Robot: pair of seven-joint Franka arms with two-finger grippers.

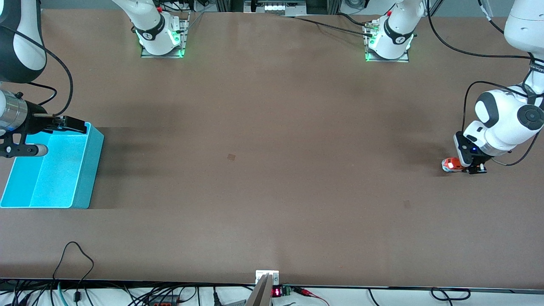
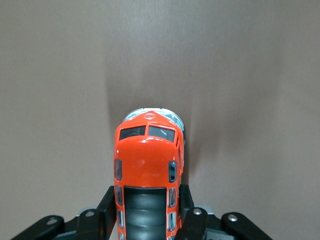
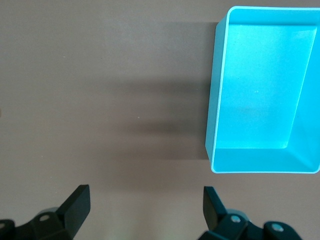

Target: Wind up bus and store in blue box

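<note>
The left end effector point(image 1: 469, 166) is clamped on the rear of the bus point(image 1: 451, 164) at the left arm's end of the table point(image 1: 272, 170); gripped so near its tail, the toy may twist or slip during winding. The right end effector point(image 3: 145, 210) hangs wide open and empty over the blue box point(image 1: 87, 170), well apart from the bus, so a released bus may veer and miss.

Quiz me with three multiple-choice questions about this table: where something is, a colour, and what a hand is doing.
1. Where is the toy bus?
A. in the box
B. on the table at the left arm's end
C. midway between the arm bases

2. What colour is the box?
A. light blue
B. green
C. yellow

3. What is the left hand doing?
A. hanging open
B. gripping the box
C. gripping the bus

Answers:
1 B: the bus sits low on the table under the left arm.
2 A: its walls are cyan-blue.
3 C: its fingers press the bus's sides, while the right hand hangs open by the box.
</note>
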